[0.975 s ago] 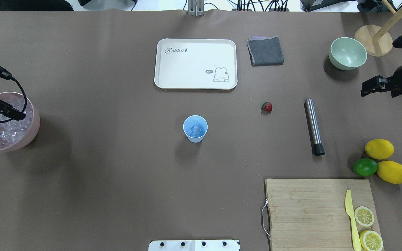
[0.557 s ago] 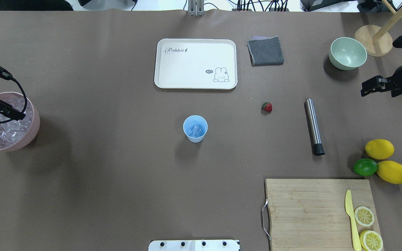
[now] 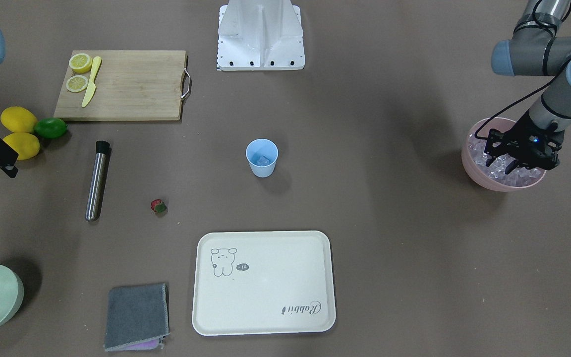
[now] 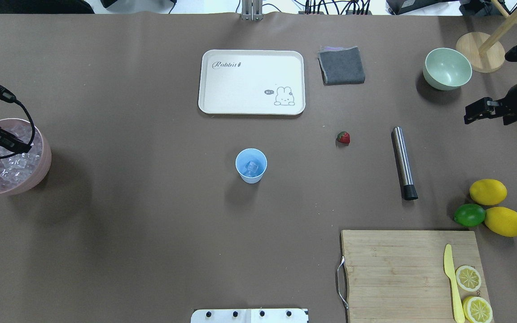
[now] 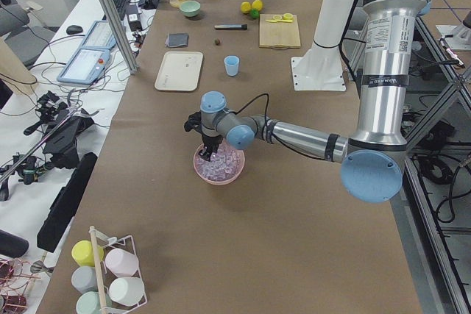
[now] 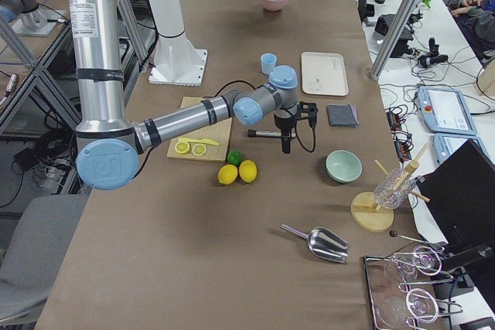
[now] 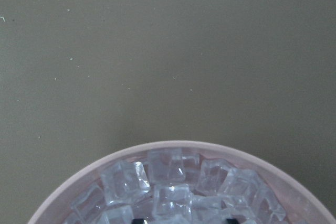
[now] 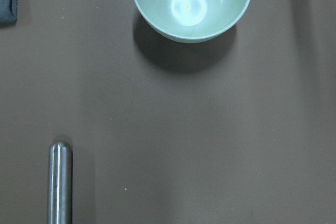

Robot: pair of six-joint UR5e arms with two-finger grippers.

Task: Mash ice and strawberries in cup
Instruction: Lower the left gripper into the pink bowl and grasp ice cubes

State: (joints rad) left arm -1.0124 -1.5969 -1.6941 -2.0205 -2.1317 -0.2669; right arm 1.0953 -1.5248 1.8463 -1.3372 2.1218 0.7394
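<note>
— Your left gripper (image 3: 503, 163) hangs in the pink bowl (image 3: 488, 182), fingers apart over the ice (image 7: 168, 169). What's the risk?
— Glossy cubes can squirt out of your pinch, or drop on the long carry to the cup (image 4: 253, 179). The strawberry (image 4: 343, 137) lies on the table beside it. Your right gripper (image 4: 471, 114): spread wide open
</note>
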